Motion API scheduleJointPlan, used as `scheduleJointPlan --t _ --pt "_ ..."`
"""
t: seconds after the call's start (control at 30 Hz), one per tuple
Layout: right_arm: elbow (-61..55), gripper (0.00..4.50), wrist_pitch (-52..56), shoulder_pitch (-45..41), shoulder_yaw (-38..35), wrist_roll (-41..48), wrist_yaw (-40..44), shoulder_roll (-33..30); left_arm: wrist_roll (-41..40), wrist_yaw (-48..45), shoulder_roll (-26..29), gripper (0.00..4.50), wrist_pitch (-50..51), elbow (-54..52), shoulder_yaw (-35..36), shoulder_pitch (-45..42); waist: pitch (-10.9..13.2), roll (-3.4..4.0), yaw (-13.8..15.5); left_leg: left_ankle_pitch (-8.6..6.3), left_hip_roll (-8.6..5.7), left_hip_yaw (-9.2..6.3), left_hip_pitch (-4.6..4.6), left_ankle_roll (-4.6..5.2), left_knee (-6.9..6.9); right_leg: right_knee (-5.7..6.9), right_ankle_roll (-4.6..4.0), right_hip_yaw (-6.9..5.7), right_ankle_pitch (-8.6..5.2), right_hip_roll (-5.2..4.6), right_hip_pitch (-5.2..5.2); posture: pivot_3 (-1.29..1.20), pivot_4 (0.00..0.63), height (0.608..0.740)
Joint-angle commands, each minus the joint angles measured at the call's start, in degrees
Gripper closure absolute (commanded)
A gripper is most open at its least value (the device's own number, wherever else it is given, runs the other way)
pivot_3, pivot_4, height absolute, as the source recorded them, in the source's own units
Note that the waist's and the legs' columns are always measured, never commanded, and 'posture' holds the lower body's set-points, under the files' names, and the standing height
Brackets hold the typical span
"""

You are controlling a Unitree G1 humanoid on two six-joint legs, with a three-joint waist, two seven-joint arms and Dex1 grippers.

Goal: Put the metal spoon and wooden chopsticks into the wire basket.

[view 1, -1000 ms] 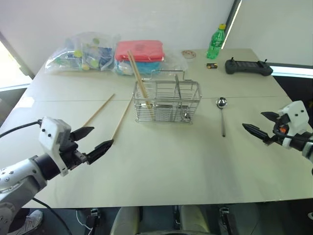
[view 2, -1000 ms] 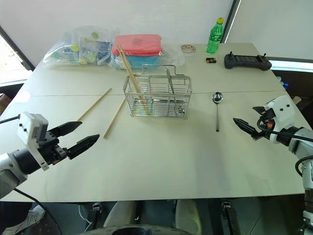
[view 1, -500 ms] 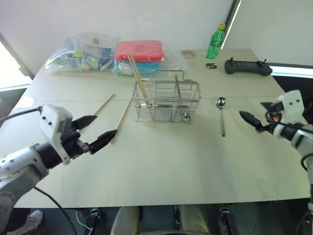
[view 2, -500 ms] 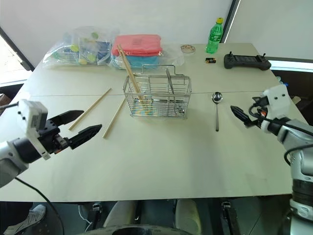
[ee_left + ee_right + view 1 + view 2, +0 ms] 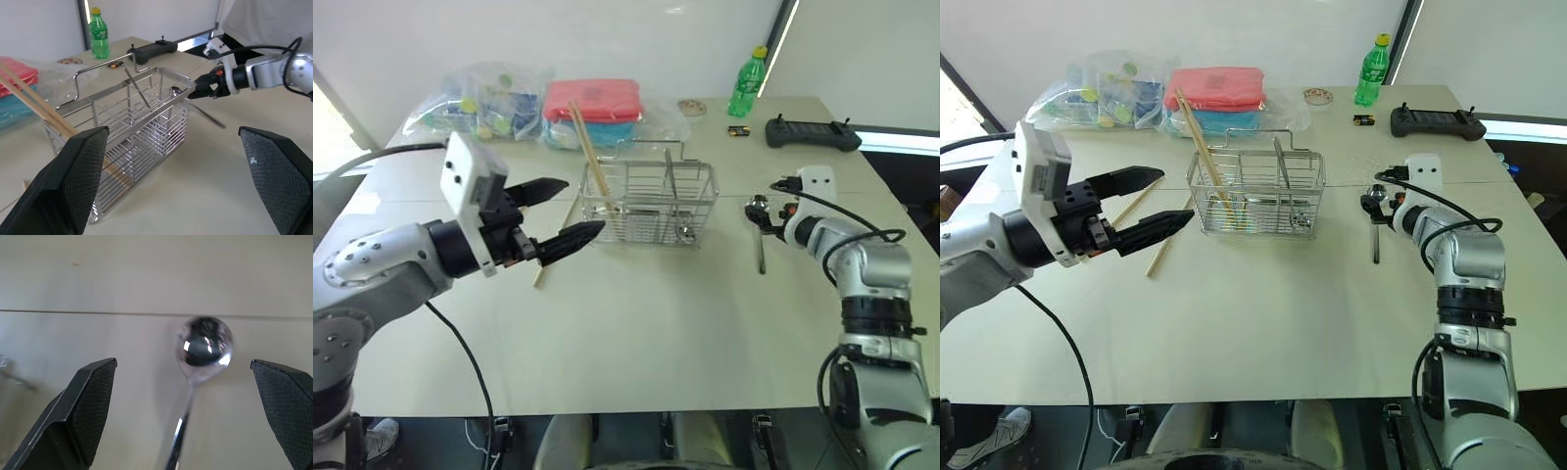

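Note:
The wire basket [image 5: 648,204] stands mid-table with two wooden chopsticks [image 5: 587,147] leaning in its left end. Other chopsticks lie loose on the table left of it [image 5: 1163,250], partly behind my left arm. My left gripper [image 5: 579,206] hangs open and level just left of the basket, above the table, holding nothing; the left wrist view has the basket [image 5: 146,122] between its fingers [image 5: 73,181]. The metal spoon [image 5: 759,235] lies flat to the right of the basket. My right gripper [image 5: 1371,203] is open over the spoon's bowl [image 5: 204,342], nothing gripped.
At the back stand a soft red bundle on a blue one, clear bags of small items [image 5: 480,103], a green bottle [image 5: 746,83], a small battery [image 5: 736,129] and a black controller [image 5: 811,132]. The table's near half [image 5: 646,333] is bare.
My left gripper rose and swung right, up to the basket's left side. My right gripper moved forward and left, down to the spoon's bowl. Both stayed open.

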Motion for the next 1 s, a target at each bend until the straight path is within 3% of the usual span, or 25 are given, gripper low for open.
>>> scheduleJointPlan --t 0.03,0.77,0.87,1.0 --pt "4.1 0.02 -1.0 -3.0 -1.9 -0.4 -0.8 -0.4 0.5 -1.4 1.2 0.03 -0.3 -0.8 -0.5 -1.5 0.0 0.00 -0.1 0.00 0.00 0.00 0.00 0.00 0.00 0.00 0.00 0.00 0.00 0.00 0.00 0.00 0.150 0.708" --pt "21.6 0.02 -9.1 -10.9 4.4 -6.8 1.1 4.3 2.5 -2.1 -0.5 0.03 -0.6 0.4 -2.5 -3.0 0.0 -0.01 -1.6 0.00 0.01 0.00 0.17 0.01 -0.03 0.14 0.04 0.06 0.00 0.04 0.04 0.00 0.150 0.708" --pt "20.9 1.22 -7.7 -10.8 3.6 -6.6 0.3 4.9 2.4 -1.9 -0.7 0.00 -0.6 0.3 -2.3 -2.9 0.0 -0.01 -1.6 0.00 0.01 0.00 0.19 0.01 -0.04 0.16 0.04 0.07 0.00 0.04 0.05 0.00 0.150 0.708" --pt "19.9 3.40 -6.7 -10.5 3.4 -6.7 -0.4 4.9 2.3 -1.7 -0.8 0.00 -0.7 0.4 -2.1 -2.9 0.0 -0.01 -1.6 0.00 0.01 0.00 0.34 0.01 -0.07 0.14 0.04 0.07 -0.01 0.04 0.18 0.00 0.150 0.708"
